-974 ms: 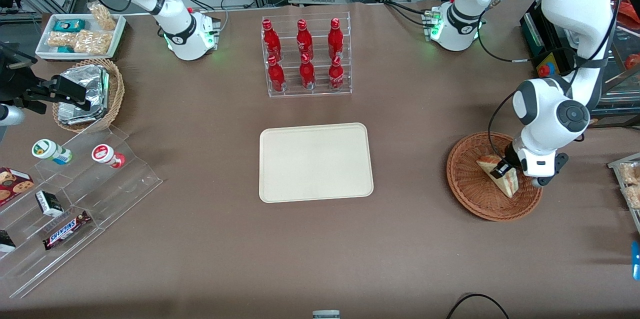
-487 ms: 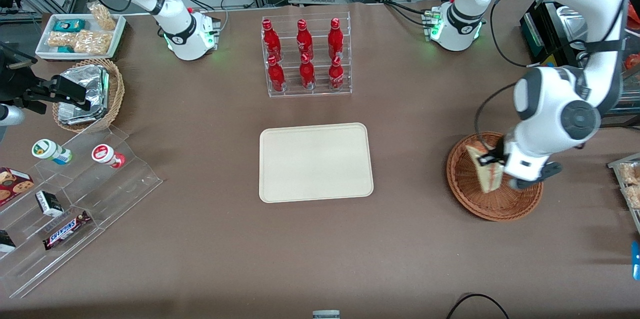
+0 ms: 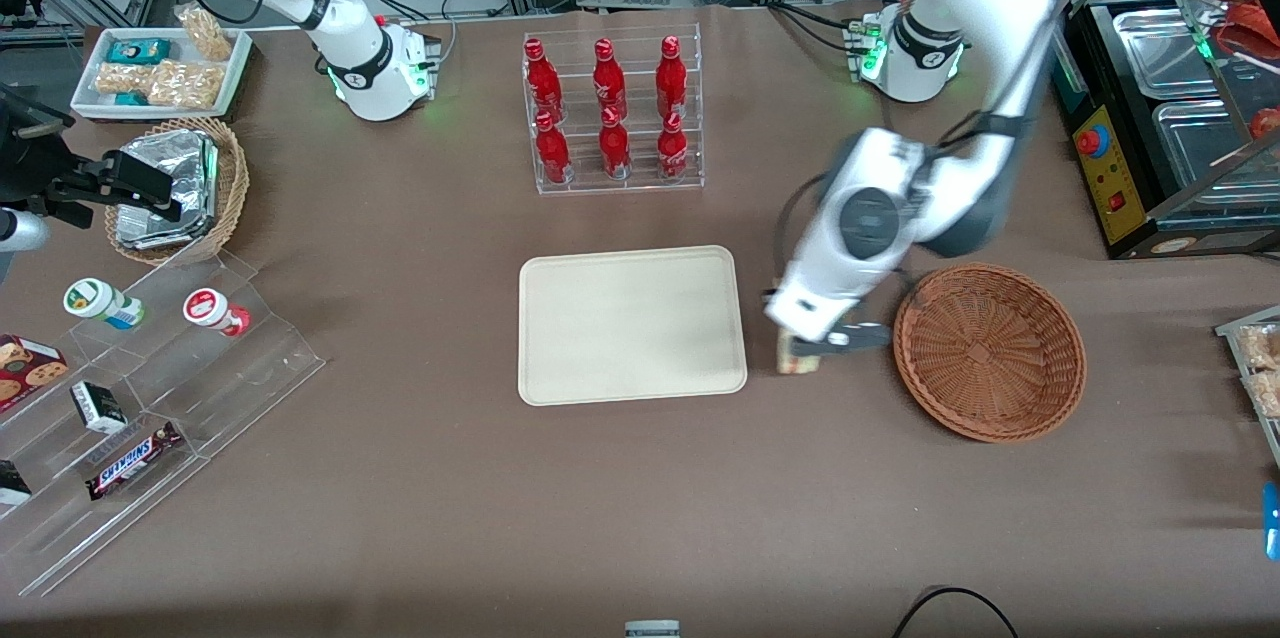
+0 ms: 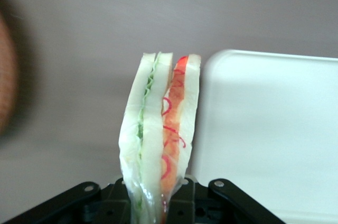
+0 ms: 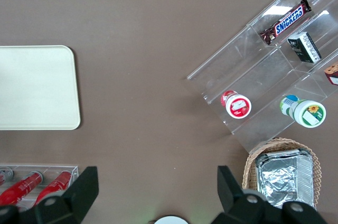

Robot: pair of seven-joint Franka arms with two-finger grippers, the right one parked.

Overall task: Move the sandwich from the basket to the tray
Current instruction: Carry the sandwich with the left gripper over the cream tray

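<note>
My left gripper [image 3: 806, 352] is shut on the sandwich [image 3: 790, 362], a wrapped wedge of pale bread. It hangs above the bare table between the tray [image 3: 630, 323] and the basket [image 3: 988, 351], close to the tray's short edge. In the left wrist view the sandwich [image 4: 158, 129] stands on end between the black fingers [image 4: 113, 203], its green and red layers showing. The tray's rounded corner [image 4: 264, 129] lies just beside it. The reddish-brown wicker basket holds nothing.
A clear rack of red bottles [image 3: 612, 113] stands farther from the front camera than the tray. Toward the parked arm's end are a stepped acrylic shelf with snacks [image 3: 150, 388], a tan wicker basket of foil packs [image 3: 175, 188] and a white snack tray [image 3: 160, 68].
The gripper has lifted the sandwich out of the basket and carried it sideways to the tray's edge. The basket is now empty.
</note>
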